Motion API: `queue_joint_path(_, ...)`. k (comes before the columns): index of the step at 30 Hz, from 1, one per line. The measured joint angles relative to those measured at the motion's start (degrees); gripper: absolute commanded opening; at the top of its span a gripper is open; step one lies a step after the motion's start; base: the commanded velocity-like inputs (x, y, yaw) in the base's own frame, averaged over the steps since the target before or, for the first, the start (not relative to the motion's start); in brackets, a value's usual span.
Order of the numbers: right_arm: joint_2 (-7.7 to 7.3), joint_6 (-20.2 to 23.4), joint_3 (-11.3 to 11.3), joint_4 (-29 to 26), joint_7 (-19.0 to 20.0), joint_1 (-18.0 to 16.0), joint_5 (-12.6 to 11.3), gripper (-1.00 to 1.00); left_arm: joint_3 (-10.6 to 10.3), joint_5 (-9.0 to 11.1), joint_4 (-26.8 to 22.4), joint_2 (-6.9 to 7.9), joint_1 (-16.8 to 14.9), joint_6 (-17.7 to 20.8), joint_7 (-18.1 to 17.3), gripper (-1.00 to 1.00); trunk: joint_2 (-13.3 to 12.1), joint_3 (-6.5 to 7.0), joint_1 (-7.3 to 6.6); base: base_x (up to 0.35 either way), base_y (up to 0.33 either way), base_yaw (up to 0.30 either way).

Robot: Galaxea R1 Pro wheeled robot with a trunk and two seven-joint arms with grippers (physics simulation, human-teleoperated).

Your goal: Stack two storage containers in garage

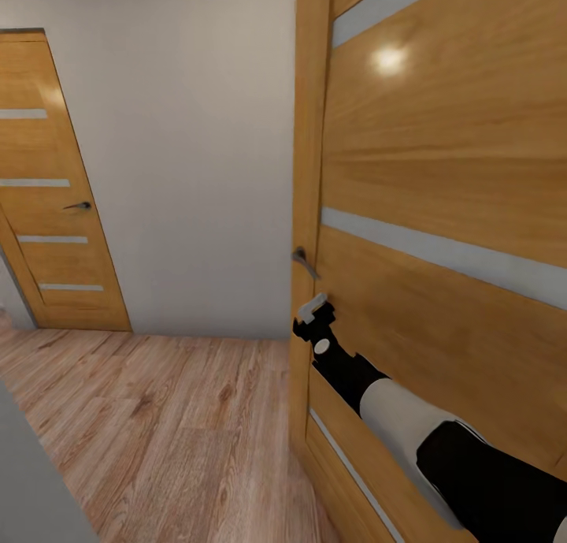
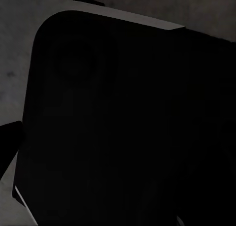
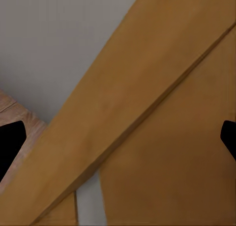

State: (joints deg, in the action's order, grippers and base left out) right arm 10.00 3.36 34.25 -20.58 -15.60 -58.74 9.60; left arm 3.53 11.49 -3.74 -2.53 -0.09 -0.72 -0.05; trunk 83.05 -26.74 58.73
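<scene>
the right end effector (image 1: 313,313) sits just below the grey lever handle (image 1: 304,262) of a wooden door (image 1: 441,212), right at the door's edge, and its two dark fingertips (image 3: 10,142) stand wide apart in the right wrist view with only door panel and frame between them, so it is released and grasping nothing. the risk, as i judge it, is that the tips slide off the short, smooth lever or push the slab instead of catching the handle, and that the forearm, lying close along the door face, scrapes it or gets pinched as the door swings. the door is glossy honey-coloured veneer with horizontal pale inlaid strips and a bright light glare near the top; a second matching door (image 1: 55,196) stands across the light plank floor (image 1: 173,433), beside a plain matte white wall (image 1: 189,149). the left wrist view is nearly black, with a rounded dark shape before mottled grey, so i cannot tell the left end effector's state. the storage containers cannot be placed from here.
</scene>
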Motion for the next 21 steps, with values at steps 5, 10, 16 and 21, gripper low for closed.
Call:
queue_joint_path(5, 0.00, -0.28, 0.08, 2.28, -0.08, -0.01, 0.19, 1.00, 0.00, -0.02, 0.00, 0.00, 0.00, -0.01, 0.01, 1.00, 0.00, 0.00, 0.00, 0.000, 0.000, 0.000)
queue_joint_path(10, 0.00, -0.15, -0.03, 2.84, -0.86, -0.21, -0.09, 1.00, 0.00, -0.02, 0.00, 0.00, 0.00, 0.00, 0.01, 1.00, 0.00, 0.00, 0.00, 0.000, 0.000, 0.000)
queue_joint_path(16, 0.00, -0.08, -0.27, 3.04, -2.20, -0.50, -0.18, 1.00, 0.00, -0.01, -0.01, 0.00, 0.00, 0.00, 0.02, 1.00, 0.00, -0.01, 0.00, 0.000, 0.000, 0.000)
queue_joint_path(21, 0.00, -0.09, -0.21, 3.20, -2.54, -0.58, 0.06, 1.00, 0.00, -0.01, -0.01, 0.00, 0.00, 0.00, 0.05, 1.00, 0.00, 0.00, 0.00, 0.000, -0.004, 0.000)
